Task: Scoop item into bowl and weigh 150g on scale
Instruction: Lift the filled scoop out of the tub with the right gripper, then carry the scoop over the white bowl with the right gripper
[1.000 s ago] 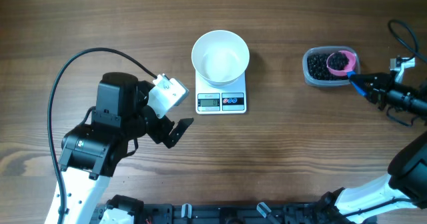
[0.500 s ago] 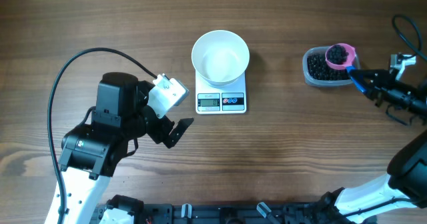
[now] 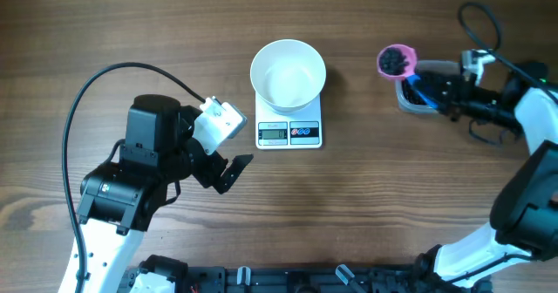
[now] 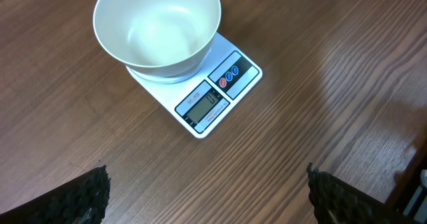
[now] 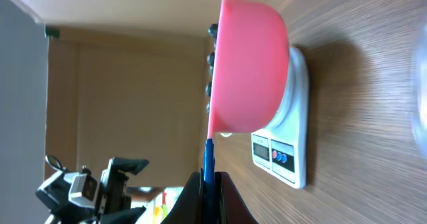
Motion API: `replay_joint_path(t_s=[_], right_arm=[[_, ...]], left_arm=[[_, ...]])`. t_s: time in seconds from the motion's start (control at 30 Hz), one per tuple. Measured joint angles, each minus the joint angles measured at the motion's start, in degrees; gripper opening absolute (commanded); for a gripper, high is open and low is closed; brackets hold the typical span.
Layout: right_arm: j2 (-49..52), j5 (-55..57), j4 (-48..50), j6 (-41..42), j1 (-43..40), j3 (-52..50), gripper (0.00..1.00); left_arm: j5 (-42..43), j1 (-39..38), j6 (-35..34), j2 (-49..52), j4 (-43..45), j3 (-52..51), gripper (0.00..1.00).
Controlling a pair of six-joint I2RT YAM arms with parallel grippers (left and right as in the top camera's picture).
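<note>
Black beads [image 3: 397,61]: a small dark heap fills the pink scoop [image 3: 383,57], which is held off the worktop [image 3: 392,197] between the white bowl [image 3: 288,73] and the clear tub [image 3: 404,98]. In the right wrist view a few beads [image 5: 212,51] stand proud of the rim.
Pink scoop: a round cup [image 5: 250,64] on a thin blue handle. It sits just beside the tub and well short of the bowl, so it is not over the bowl.
Right fingers [image 3: 427,90]: together [image 5: 208,184], clamped on the scoop's blue handle, which runs straight out from between my tips.
Left fingers [image 3: 228,173]: spread wide and holding nothing. They hover over bare wood near the front left corner of the scale [image 3: 289,132], and touch neither it nor the bowl.
White bowl: empty and upright [image 4: 157,27], standing on the rear part of the scale's platform. No beads are inside it.
Scale: flat, white and rectangular [image 4: 213,101], with its grey display and its red and blue buttons in front of the bowl. I cannot read the digits. From my right wrist it shows beyond the scoop [image 5: 283,157].
Clear tub: on the worktop, well apart from the scale on its right, and mostly covered from above by my right fingers and wrist.
Worktop: brown wood grain.
</note>
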Motion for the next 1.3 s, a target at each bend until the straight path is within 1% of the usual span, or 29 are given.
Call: replay_joint_path(t_s=[0.17, 0.43, 0.5, 0.6, 0.73, 1.07, 1.3], right_arm=[[0.0, -0.8, 9.4, 7.3, 6.7, -0.4, 0.04], [0.0, -1.4, 30.2, 25.0, 17.2, -0.7, 0.05], [0.0, -1.0, 34.1, 29.0, 19.7, -0.7, 0.04], [0.0, 2.3, 37.9, 31.5, 22.8, -0.6, 0.04], [0.0, 7.4, 39.2, 29.2, 26.3, -0.6, 0.05], [0.0, 18.7, 39.6, 14.6, 32.2, -0.6, 0.05], [-0.2, 26.7, 39.6, 11.5, 34.4, -0.7, 0.05]], left_arm=[[0.0, 0.0, 0.0, 0.0, 0.0, 0.0, 1.00], [0.0, 0.0, 0.0, 0.0, 0.0, 0.1, 1.00], [0.0, 0.0, 0.0, 0.0, 0.0, 0.1, 1.00], [0.0, 0.0, 0.0, 0.0, 0.0, 0.1, 1.00], [0.0, 0.0, 0.0, 0.0, 0.0, 0.1, 1.00], [0.0, 0.0, 0.0, 0.0, 0.0, 0.1, 1.00], [0.0, 0.0, 0.0, 0.0, 0.0, 0.1, 1.00]])
